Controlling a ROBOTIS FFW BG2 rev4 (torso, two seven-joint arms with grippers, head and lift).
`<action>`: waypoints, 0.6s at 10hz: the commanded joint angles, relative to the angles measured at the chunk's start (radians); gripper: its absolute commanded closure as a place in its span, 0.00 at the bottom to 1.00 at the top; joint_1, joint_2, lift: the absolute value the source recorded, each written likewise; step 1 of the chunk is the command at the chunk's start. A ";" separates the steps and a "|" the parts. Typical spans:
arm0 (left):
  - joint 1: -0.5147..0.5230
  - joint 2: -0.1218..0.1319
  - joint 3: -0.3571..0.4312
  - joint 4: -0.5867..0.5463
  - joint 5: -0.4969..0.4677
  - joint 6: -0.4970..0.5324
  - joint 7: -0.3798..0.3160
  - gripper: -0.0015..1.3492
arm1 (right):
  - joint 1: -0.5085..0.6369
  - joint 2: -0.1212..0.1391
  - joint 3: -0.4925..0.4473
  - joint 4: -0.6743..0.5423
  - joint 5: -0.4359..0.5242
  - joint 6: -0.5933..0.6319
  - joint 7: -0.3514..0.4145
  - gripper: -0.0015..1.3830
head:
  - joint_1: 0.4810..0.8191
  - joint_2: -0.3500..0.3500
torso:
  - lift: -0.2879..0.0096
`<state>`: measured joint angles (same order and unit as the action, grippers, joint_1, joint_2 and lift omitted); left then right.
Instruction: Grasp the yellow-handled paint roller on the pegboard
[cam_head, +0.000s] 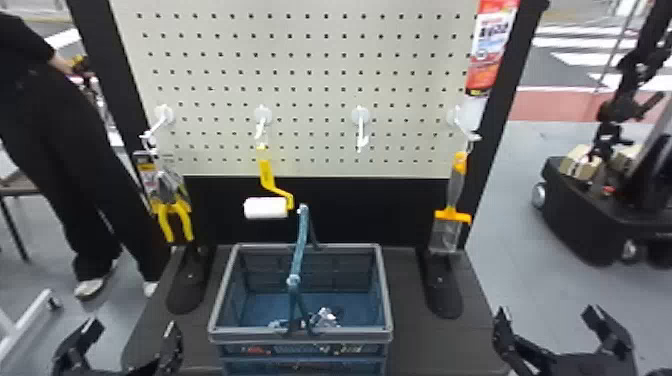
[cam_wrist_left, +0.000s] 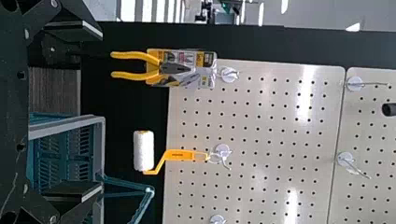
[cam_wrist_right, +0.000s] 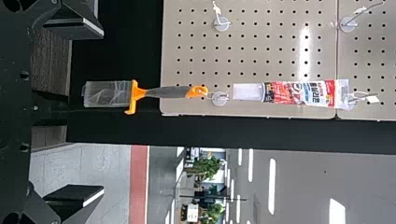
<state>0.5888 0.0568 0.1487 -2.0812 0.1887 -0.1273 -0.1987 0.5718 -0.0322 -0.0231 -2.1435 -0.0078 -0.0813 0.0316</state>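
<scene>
The yellow-handled paint roller (cam_head: 269, 192) hangs from the second hook of the cream pegboard (cam_head: 300, 75), its white roller sleeve just above the basket; it also appears in the left wrist view (cam_wrist_left: 159, 156). My left gripper (cam_head: 122, 345) sits low at the bottom left, open, fingers (cam_wrist_left: 77, 25) spread wide and far below the roller. My right gripper (cam_head: 557, 332) is at the bottom right, open too, its fingers (cam_wrist_right: 77, 198) holding nothing.
A blue basket (cam_head: 300, 332) with a raised handle stands on the black table right under the roller. Yellow pliers (cam_head: 167, 197) hang on the left hook, an orange-handled scraper (cam_head: 450, 220) and a tube (cam_head: 487, 47) on the right. A person in black stands at far left.
</scene>
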 joint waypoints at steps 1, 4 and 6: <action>-0.096 0.001 0.041 0.099 0.005 0.009 -0.076 0.12 | -0.002 0.000 0.000 -0.003 -0.001 0.000 0.007 0.09 | 0.20 0.50 | 0.63; -0.318 0.051 0.083 0.328 0.025 0.012 -0.263 0.12 | -0.013 0.000 0.000 -0.015 -0.003 0.000 0.022 0.09 | 0.20 0.50 | 0.63; -0.446 0.101 0.066 0.399 0.031 0.054 -0.357 0.12 | -0.021 0.002 0.002 -0.023 -0.003 -0.002 0.030 0.09 | 0.20 0.50 | 0.63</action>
<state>0.1846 0.1432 0.2189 -1.7021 0.2182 -0.0923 -0.5500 0.5536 -0.0308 -0.0222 -2.1641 -0.0102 -0.0822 0.0610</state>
